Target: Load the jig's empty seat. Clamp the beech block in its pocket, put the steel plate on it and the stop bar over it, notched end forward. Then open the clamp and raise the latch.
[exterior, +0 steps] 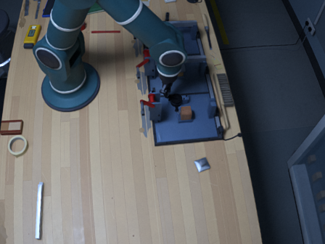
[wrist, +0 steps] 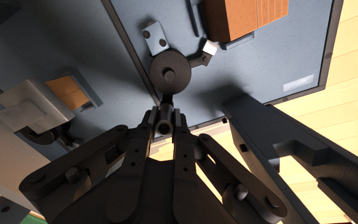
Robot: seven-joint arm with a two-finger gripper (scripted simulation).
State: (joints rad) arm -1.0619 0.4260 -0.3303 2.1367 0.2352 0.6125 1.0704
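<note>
On the blue jig plate at the near end of the fixture, the beech block (exterior: pixel 186 113) (wrist: pixel 237 17) sits in its pocket, and the clamp's dark round cam (exterior: pixel 176 100) (wrist: pixel 169 71) stands beside it with a small pad toward the block. My gripper (exterior: pixel 167 92) (wrist: pixel 164 122) has its two fingers closed on either side of the clamp's handle (wrist: pixel 165 120), a short dark bar sticking out from the cam. The steel plate (exterior: pixel 202 164) lies on the bench in front of the jig. The stop bar (exterior: pixel 38 209) lies far off at the near left.
A neighbouring seat (wrist: pixel 52 100) holds a block under a grey plate. Red toggle levers (exterior: pixel 148 102) stand along the jig's left edge. A tape roll (exterior: pixel 17 145), a small framed block (exterior: pixel 11 126) and a yellow meter (exterior: pixel 32 35) lie on the bench at left.
</note>
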